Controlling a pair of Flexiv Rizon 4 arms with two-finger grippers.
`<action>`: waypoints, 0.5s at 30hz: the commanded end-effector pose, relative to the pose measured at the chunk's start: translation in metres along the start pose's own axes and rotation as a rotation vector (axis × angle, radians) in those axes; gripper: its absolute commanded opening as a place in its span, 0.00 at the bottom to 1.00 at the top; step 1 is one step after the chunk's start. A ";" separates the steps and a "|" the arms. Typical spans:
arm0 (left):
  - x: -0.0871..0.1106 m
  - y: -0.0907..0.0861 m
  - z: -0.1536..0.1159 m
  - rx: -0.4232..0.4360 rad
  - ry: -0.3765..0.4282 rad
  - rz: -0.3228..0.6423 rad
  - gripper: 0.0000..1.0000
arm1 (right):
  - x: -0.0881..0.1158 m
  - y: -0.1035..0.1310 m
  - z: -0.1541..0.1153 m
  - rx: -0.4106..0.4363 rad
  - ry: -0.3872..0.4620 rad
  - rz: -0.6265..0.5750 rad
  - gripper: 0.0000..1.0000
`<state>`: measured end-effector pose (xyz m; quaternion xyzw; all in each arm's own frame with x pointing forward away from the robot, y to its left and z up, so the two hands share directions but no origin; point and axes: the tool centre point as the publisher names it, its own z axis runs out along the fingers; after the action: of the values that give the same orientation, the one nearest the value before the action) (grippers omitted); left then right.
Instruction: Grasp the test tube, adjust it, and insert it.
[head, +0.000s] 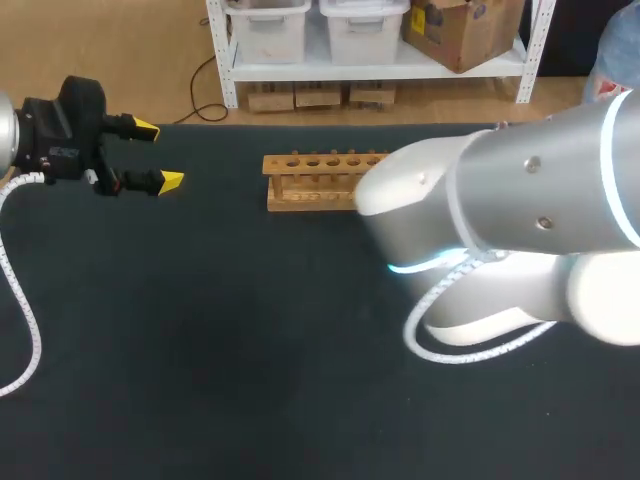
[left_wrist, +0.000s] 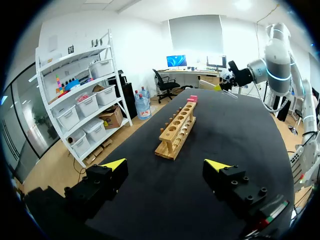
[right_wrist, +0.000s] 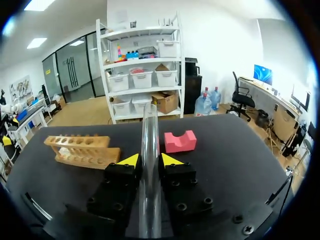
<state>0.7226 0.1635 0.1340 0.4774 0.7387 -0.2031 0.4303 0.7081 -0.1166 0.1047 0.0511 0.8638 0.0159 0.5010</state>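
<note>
Right wrist view shows the right end effector (right_wrist: 150, 161) clamped on the tube (right_wrist: 149, 125), apart from the rack (right_wrist: 82, 150): grasp done, adjustment next, probably a regrip by the left end effector (head: 158, 155), wide open and empty, before insertion.

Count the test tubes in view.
1: the test tube is held between the fingers of the right gripper, away from the wooden rack, whose visible holes stand empty. None seems hidden.
</note>
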 end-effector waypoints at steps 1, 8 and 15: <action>0.002 -0.001 0.000 -0.004 -0.009 0.003 1.00 | -0.002 0.036 0.001 0.072 -0.018 0.028 0.00; 0.002 -0.001 0.000 -0.004 -0.009 0.003 1.00 | 0.003 0.087 0.010 0.040 -0.019 0.014 0.00; 0.002 -0.001 0.000 -0.004 -0.009 0.003 1.00 | 0.009 0.116 0.017 -0.003 0.007 -0.014 0.00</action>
<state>0.7226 0.1635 0.1341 0.4774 0.7387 -0.2031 0.4303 0.7212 -0.0090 0.0971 0.0321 0.8622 0.0379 0.5042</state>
